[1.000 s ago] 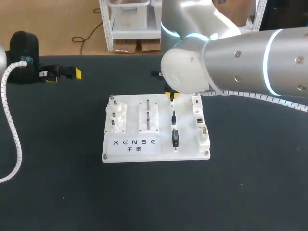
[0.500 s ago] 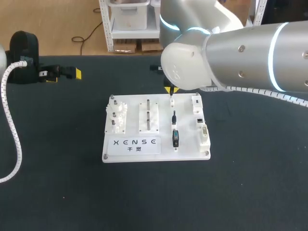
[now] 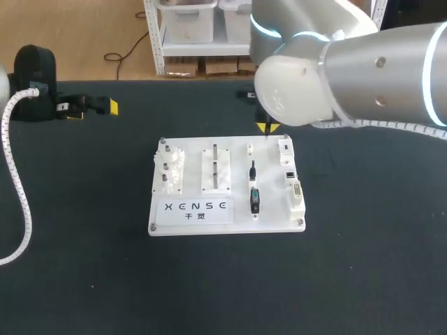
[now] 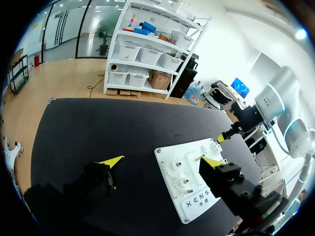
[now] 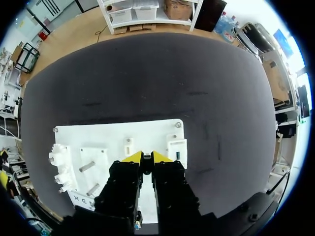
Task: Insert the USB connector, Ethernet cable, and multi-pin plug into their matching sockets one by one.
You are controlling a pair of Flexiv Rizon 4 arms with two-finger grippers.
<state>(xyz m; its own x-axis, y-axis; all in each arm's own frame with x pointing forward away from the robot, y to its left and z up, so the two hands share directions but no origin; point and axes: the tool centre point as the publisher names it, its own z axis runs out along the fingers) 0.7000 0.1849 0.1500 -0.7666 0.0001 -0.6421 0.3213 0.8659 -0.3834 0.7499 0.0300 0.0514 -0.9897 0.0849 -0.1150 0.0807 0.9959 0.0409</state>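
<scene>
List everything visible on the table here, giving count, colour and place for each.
table: one, black.
board: one, white, mid-table.
gears: small cluster, white, board's left end.
peg block: one, white with two metal pegs, right of the gears.
holder: one, small, white, near the board's far edge.
black plug: one, lying behind the blue one.
blue-and-black plug: one, right of the label.
socket blocks: three, white, board's right edge.
small dark plug: one, between the right gripper's fingers.
left gripper: open, far left, away from the board.
right gripper: shut, over the board's far edge.
</scene>
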